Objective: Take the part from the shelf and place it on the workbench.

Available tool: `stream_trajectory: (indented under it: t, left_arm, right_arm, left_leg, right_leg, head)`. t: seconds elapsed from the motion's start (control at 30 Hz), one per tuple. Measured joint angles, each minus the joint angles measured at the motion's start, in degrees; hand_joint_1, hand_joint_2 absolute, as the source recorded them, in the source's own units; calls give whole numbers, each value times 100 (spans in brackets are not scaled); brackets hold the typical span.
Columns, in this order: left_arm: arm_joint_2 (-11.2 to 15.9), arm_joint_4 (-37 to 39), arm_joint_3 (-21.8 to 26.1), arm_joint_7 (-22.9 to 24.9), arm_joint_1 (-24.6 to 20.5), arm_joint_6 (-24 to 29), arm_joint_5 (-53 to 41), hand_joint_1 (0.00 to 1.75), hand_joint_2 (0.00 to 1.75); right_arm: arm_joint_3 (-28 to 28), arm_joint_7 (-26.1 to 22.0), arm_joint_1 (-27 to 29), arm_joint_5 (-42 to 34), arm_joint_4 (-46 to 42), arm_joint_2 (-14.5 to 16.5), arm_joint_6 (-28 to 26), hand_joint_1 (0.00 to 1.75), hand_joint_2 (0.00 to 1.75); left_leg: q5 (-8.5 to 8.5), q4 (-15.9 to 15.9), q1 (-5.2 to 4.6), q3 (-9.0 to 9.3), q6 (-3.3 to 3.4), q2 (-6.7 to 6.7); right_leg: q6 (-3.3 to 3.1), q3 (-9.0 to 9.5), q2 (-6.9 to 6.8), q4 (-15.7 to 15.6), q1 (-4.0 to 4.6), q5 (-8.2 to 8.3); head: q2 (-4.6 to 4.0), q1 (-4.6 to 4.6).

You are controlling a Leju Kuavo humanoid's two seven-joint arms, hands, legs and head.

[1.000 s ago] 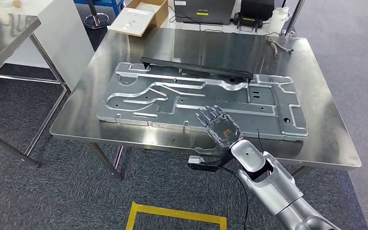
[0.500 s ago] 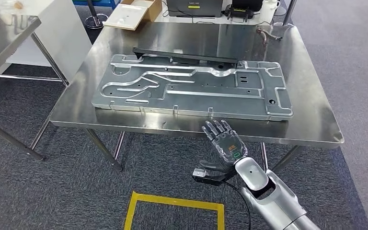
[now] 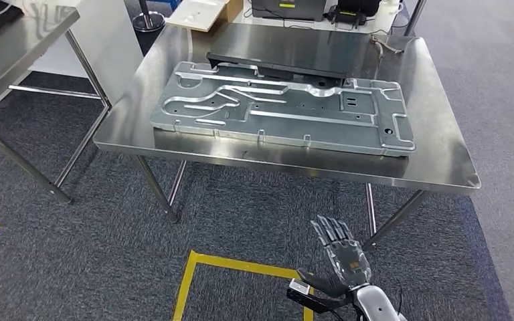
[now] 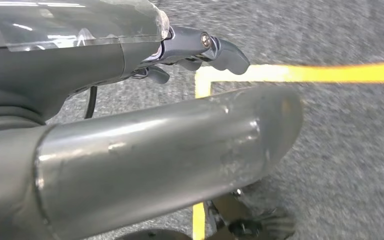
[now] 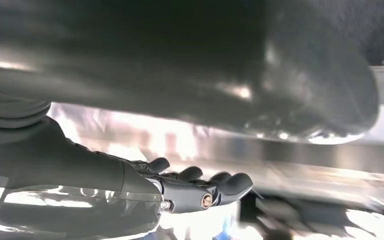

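Stamped metal panel lay flat on the desk, a black bar just behind it. Placement looked done. Left hand hung over the carpet, open and empty. Right hand was low, fingers spread, holding nothing.

Right hand sits low at the bottom of the head view, palm-back up, fingers straight and fanned apart, holding nothing. Just a bit of silver wrist shows behind it. In the right wrist view its dark fingers are stretched out side by side. Left hand hangs with its dark fingers loosely extended, slightly bent at the tips, nothing in it.
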Motion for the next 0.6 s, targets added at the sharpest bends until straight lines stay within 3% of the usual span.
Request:
stream_trajectory:
  t: [0.03,0.07,0.1,0.13,0.17,0.2,0.27,0.3,0.37,0.4,0.43,0.53,0.57,0.6]
  left_arm:
    - [-7,0,33,-2,7,21,37,0,0]
    - [-16,0,65,-4,16,41,70,0,0]
    - [-24,0,96,-4,24,56,99,0,0]
    - [-33,0,127,-4,29,71,122,0,0]
    - [-43,0,159,-1,32,91,139,0,0]
    - [-51,-1,186,4,31,109,154,0,0]
    - [-65,-1,231,15,28,138,167,0,0]
    - [-71,-1,257,18,23,146,172,0,0]
    - [-83,-1,310,18,20,161,180,0,0]
    - [-91,-1,331,18,24,170,185,0,0]
    - [-100,-1,341,18,33,179,188,0,0]
    - [-121,0,363,17,40,203,190,0,0]
    - [-122,0,373,17,33,210,191,0,0]
    - [-122,0,385,17,25,215,191,0,0]
  right_arm:
    - [-238,-173,195,-247,68,59,-124,0,0]
    - [-497,-385,378,-476,163,128,-222,0,0]
    - [-761,-614,535,-649,281,197,-294,0,0]
    - [-1034,-846,662,-747,425,269,-346,0,0]
    - [-1366,-1099,756,-773,621,349,-399,0,0]
    - [-1721,-1342,804,-742,864,433,-447,0,0]
    - [-2533,-1773,805,-609,1495,608,-508,0,0]
    - [-2983,-1915,773,-536,1881,693,-501,0,0]
    - [-3883,-2029,706,-428,2673,815,-401,0,0]
    - [-4307,-2010,669,-399,3063,848,-302,0,0]
    - [-4655,-1942,633,-396,3399,858,-173,0,0]
    - [-5560,-1549,497,-489,4277,859,354,0,0]
    - [-5828,-1426,451,-526,4514,859,506,0,0]
    - [-6064,-1341,412,-549,4718,858,605,0,0]
  left_leg:
    - [48,20,-3,-86,12,0]
    - [95,48,-5,-180,6,0]
    - [137,86,-3,-275,-5,1]
    - [173,133,1,-374,-22,3]
    - [203,192,6,-473,-45,6]
    - [225,253,7,-561,-69,11]
    - [265,361,-4,-678,-131,25]
    - [296,383,-8,-703,-169,32]
    - [358,390,-5,-728,-253,25]
    - [302,425,4,-754,-292,16]
    - [142,534,12,-797,-322,7]
    - [-697,1392,32,-987,-366,-2]
    - [-844,1700,32,-1012,-368,-2]
    - [-836,1889,30,-973,-360,-2]
  right_leg:
    - [20,-78,7,373,-17,-235]
    - [41,-111,7,677,-31,-336]
    - [59,-77,8,839,-46,-298]
    - [74,50,7,807,-62,-145]
    - [86,273,5,586,-81,28]
    - [92,551,2,225,-98,83]
    - [67,1036,8,-497,-88,-20]
    - [35,1144,11,-690,-68,-113]
    - [-62,1142,-1,-771,-53,-89]
    - [-114,1107,-18,-778,-57,-37]
    - [-171,1058,-33,-789,-68,22]
    - [-262,833,-48,-789,-55,212]
    - [-264,743,-50,-780,-42,274]
    - [-264,649,-52,-764,-28,337]
  head:
    - [0,-1]
    - [0,-1]
    - [0,-1]
    - [0,-1]
    - [0,0]
    - [0,0]
    - [0,-1]
    - [0,-1]
    - [0,-1]
    - [0,-2]
    - [0,-2]
    - [0,-2]
    - [0,-3]
    - [0,-2]
